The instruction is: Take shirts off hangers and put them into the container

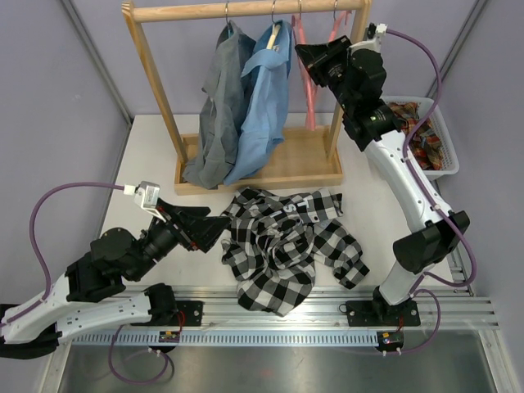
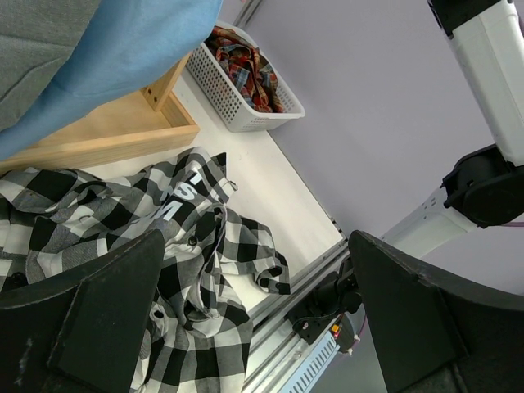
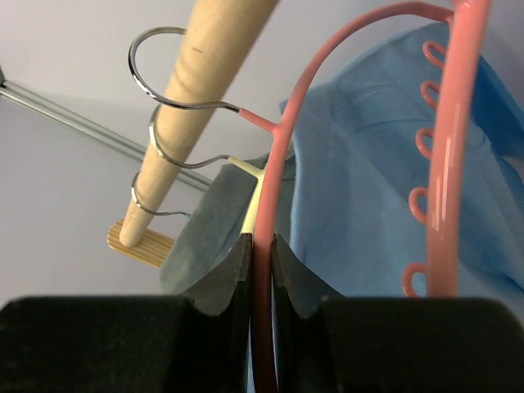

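My right gripper (image 3: 262,242): clamped on bare pink hanger (image 3: 265,188), rail 1 o'clock | my left gripper (image 2: 255,319): spread wide, empty | checked shirt (image 1: 282,246): heaped at its 3 o'clock | container (image 2: 237,102): 2 o'clock | next, I judge: pinch shirt, carry over.

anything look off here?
Checked shirt lies crumpled on the table, not in the white basket. Right gripper is shut on a bare pink hanger on the rail. Nothing looks damaged.
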### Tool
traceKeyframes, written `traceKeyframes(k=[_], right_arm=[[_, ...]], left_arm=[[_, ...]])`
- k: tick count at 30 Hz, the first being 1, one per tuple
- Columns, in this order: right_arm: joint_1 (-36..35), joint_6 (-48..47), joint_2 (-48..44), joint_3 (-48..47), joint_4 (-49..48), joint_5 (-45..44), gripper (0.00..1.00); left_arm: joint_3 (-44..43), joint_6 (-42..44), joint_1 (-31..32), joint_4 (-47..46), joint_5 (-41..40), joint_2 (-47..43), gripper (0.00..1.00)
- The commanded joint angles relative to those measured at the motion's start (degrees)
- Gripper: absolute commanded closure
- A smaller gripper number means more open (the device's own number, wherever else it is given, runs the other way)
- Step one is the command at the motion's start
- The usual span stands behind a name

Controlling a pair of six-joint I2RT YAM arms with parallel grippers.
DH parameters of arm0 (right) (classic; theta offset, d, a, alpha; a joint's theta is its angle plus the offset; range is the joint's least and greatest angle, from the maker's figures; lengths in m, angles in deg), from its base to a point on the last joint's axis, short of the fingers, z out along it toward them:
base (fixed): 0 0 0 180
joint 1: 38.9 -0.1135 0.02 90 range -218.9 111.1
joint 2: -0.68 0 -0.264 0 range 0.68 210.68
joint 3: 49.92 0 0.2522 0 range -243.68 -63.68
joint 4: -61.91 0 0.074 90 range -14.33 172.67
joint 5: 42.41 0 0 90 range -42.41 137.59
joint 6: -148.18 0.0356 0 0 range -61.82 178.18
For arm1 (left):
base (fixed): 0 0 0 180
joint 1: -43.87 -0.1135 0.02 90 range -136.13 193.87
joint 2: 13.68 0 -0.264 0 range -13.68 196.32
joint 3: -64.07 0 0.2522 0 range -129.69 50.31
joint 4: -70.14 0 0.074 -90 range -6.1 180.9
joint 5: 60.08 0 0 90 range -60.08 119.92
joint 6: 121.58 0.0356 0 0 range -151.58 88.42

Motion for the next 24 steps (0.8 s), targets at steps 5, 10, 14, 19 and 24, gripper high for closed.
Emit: traceKeyframes(k=[5, 10, 14, 19, 24], right_arm=[[0.50, 2.85, -3.31, 6.50, -5.70, -2.67, 1.00], [0.58, 3.20, -5.68, 10.81, -7.39, -2.23, 1.00], [0.58, 2.59, -7.62, 12.14, -8.27, -1.44, 0.57], [0.58, 0.56, -9.99, 12.49, -8.10, 2.50, 0.01], [0.50, 0.65, -15.42, 16.26, -8.10, 6.64, 0.01]], left_arm=[[-0.37, -0.71, 0.33, -0.96, -1.40, -0.40, 0.01], [-0.54, -0.71, 0.24, -1.13, -1.22, -0.14, 0.01], [-0.63, -0.62, 0.24, -1.40, -1.14, 0.12, 0.01], [-0.63, -0.62, 0.24, -1.66, -0.87, 0.83, 0.01], [-0.63, -0.71, 0.24, -1.66, -0.78, 0.83, 0.01]])
